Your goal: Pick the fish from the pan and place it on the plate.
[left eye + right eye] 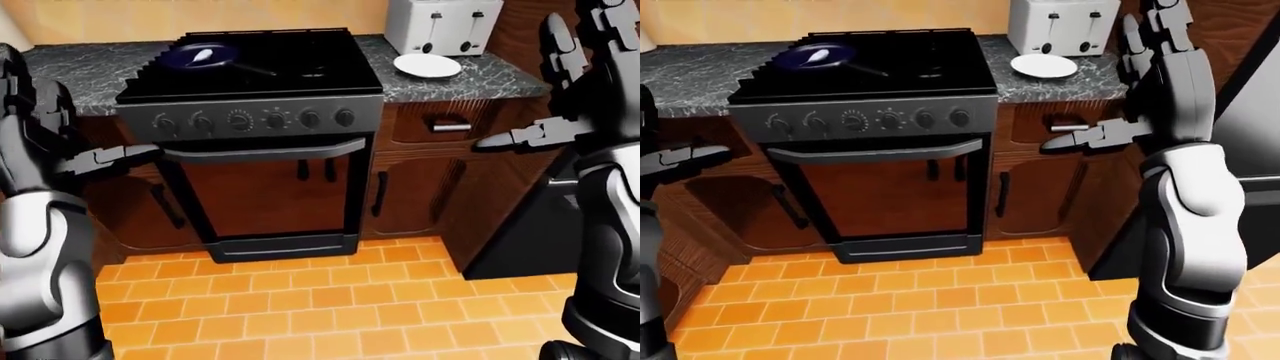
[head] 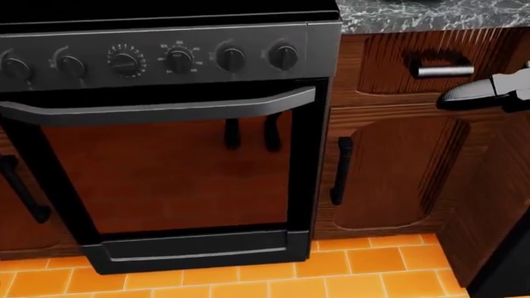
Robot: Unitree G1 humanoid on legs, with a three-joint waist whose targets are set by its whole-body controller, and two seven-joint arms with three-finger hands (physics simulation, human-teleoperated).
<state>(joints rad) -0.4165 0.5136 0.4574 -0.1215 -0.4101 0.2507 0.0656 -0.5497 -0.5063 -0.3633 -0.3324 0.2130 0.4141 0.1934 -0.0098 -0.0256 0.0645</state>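
Note:
A pale fish (image 1: 203,54) lies in a dark blue pan (image 1: 196,61) on the top left of the black stove (image 1: 250,71), seen in the left-eye view. A white plate (image 1: 427,65) sits on the dark marbled counter (image 1: 470,79) to the right of the stove. My left hand (image 1: 138,153) is open and empty, held low at the left of the oven front. My right hand (image 1: 497,139) is open and empty, held in front of the wooden drawer below the plate. Both hands are well below and apart from the pan and the plate.
A white toaster (image 1: 443,24) stands behind the plate. The oven door has a handle (image 2: 157,112) with a row of knobs (image 2: 178,59) above it. Wooden cabinets (image 2: 381,174) flank the oven. A dark appliance (image 1: 530,232) stands at the right. The floor is orange tile (image 1: 300,300).

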